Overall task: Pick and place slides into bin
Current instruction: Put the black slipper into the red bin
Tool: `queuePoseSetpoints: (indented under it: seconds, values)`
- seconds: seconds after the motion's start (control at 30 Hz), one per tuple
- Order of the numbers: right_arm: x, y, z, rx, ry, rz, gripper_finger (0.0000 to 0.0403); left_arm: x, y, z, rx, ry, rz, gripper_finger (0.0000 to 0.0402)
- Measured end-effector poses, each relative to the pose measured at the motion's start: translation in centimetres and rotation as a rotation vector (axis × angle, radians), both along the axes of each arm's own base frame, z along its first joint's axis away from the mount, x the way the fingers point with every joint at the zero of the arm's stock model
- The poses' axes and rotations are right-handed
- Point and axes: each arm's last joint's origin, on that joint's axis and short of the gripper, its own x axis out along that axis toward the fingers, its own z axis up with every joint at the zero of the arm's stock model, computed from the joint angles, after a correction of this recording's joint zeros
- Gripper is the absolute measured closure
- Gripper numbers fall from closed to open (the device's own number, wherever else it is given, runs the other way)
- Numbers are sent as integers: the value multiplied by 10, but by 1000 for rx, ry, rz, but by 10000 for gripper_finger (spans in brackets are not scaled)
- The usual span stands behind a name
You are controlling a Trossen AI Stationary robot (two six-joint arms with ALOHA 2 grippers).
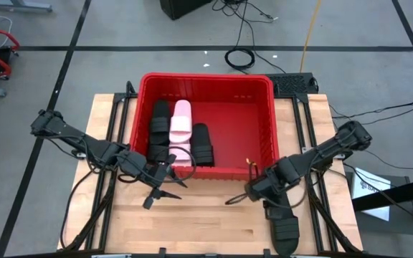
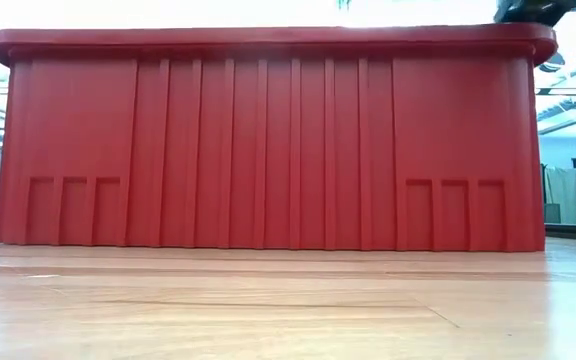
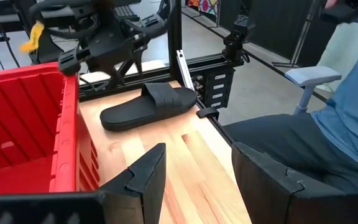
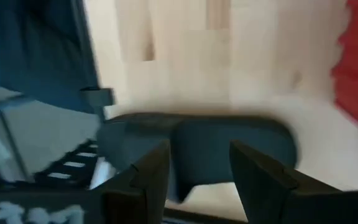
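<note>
The red bin stands at the table's far middle and fills the low view. In it lie several slides: black ones and two pale pink ones. One black slide lies flat on its sole at the table's near right, also seen in the left wrist view. My right gripper hangs open above this slide, pointing steeply down, near the bin's near right corner. My left gripper stands open over the table before the bin's near wall, empty.
Bare wooden tabletop lies between the bin and the near edge. Black frame rails run along both table sides. A seated person is just beyond the table's near edge, next to the slide.
</note>
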Motion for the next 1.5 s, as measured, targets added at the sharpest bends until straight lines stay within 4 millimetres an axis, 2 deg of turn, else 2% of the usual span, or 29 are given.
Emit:
queuePoseSetpoints:
  seconds: [0.23, 0.43, 0.63, 0.97, 1.1, 1.23, 1.5]
  values:
    - [-29, 0, 29, -85, -138, -89, 248, 0, 0, 0, 0, -1, 0, 222]
    - [-52, 2, 39, -120, -153, -164, 248, 0, 0, 0, -3, 1, 1, 222]
    - [-66, 5, 14, -101, -128, -173, 248, 0, 0, 0, -3, 1, 2, 222]
    - [-58, 18, -48, 218, -201, -86, 248, 0, 1, 0, 6, -4, 30, 222]
    - [-57, 10, -65, 203, -224, -38, 248, 0, 1, 0, 6, -4, 33, 222]
    - [-52, -4, -74, 165, -244, -7, 248, 1, 1, 0, 5, -8, 34, 222]
    - [-37, -30, -75, 88, -330, 12, 248, 1, 1, 1, 8, -10, 32, 222]
